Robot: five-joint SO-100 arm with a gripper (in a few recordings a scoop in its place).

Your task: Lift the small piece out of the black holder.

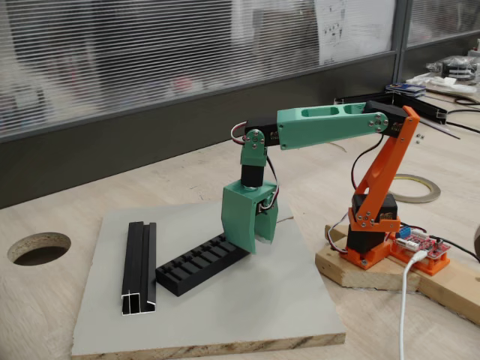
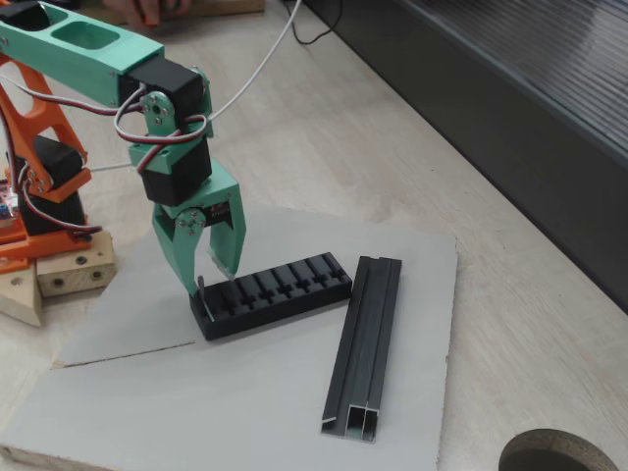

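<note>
The black holder (image 1: 201, 264) (image 2: 275, 292) lies on the grey board, its slotted top facing up. My green gripper (image 1: 255, 241) (image 2: 211, 278) hangs point-down over the end of the holder nearest the arm's base. Its fingers stand apart, so it is open. The small piece (image 2: 202, 294) shows as a thin grey upright sliver at that end of the holder, right beside the tip of the left finger (image 2: 189, 265). I cannot tell whether the finger touches it. In the fixed view from the other side, the gripper hides the piece.
A longer black channel rail (image 1: 140, 266) (image 2: 365, 343) lies on the grey board (image 1: 247, 315) (image 2: 196, 402) beside the holder. The arm's orange base (image 1: 375, 225) sits on a wooden block. A round hole (image 1: 39, 247) is cut in the table. A tape ring (image 1: 416, 187) lies behind the base.
</note>
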